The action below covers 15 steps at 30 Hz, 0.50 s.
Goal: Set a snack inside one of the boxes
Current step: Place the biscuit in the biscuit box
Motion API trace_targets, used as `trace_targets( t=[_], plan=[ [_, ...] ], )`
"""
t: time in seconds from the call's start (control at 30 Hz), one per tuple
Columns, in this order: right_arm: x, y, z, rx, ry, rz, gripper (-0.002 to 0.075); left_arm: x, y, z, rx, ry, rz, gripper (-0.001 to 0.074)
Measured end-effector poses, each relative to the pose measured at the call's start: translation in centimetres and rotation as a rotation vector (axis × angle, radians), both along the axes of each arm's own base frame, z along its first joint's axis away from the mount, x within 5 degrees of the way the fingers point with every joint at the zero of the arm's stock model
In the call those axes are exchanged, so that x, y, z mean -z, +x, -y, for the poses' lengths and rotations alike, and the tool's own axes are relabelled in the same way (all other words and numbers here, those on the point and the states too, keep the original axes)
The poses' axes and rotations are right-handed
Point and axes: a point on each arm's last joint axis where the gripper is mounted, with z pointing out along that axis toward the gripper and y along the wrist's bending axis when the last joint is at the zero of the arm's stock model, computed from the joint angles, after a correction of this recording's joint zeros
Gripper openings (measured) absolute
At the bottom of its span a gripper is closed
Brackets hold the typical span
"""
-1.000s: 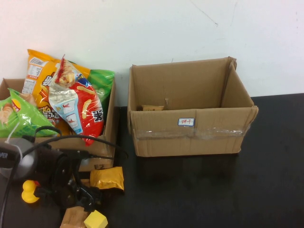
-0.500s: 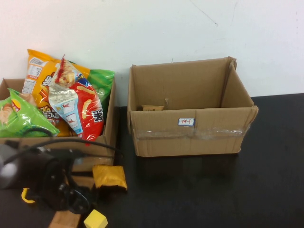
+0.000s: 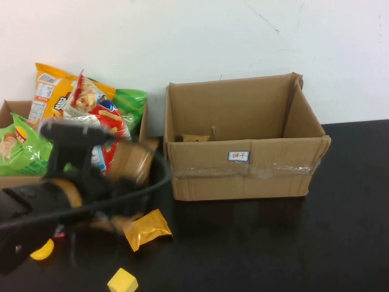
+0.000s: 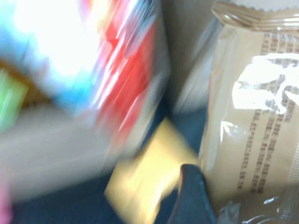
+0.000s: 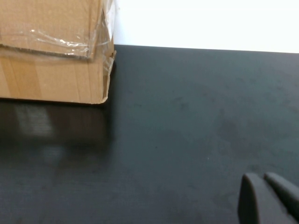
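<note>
The setting looks like a robot test bench in a lab or plain office room. A bare white wall [image 3: 194,42], marked by a thin crack at upper right, fills the top of the frame behind a smooth black tabletop [image 3: 292,243]. Two open brown cardboard boxes serve as bins: the labelled, tape-wrapped one [image 3: 243,146] at centre, and another [image 3: 143,140] at left stuffed with bright snack bags [image 3: 106,131]. A small yellow foam cube [image 3: 122,281] lies at the bottom edge.
</note>
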Motion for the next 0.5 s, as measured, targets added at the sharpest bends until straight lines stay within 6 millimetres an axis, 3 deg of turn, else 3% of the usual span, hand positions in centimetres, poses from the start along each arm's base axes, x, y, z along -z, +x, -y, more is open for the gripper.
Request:
trace_targets(
  t=[0.2, 0.5],
  plan=[
    [0.0, 0.0, 0.0, 0.0, 0.0, 0.0, -0.0001, -3.0, 2.6, 3.3, 0.134, -0.231, 0.403, 0.0439],
    [0.0, 0.0, 0.0, 0.0, 0.0, 0.0, -0.0001, -1.1, 12.1, 8.6, 0.176, -0.22, 0.455, 0.0439]
  ],
)
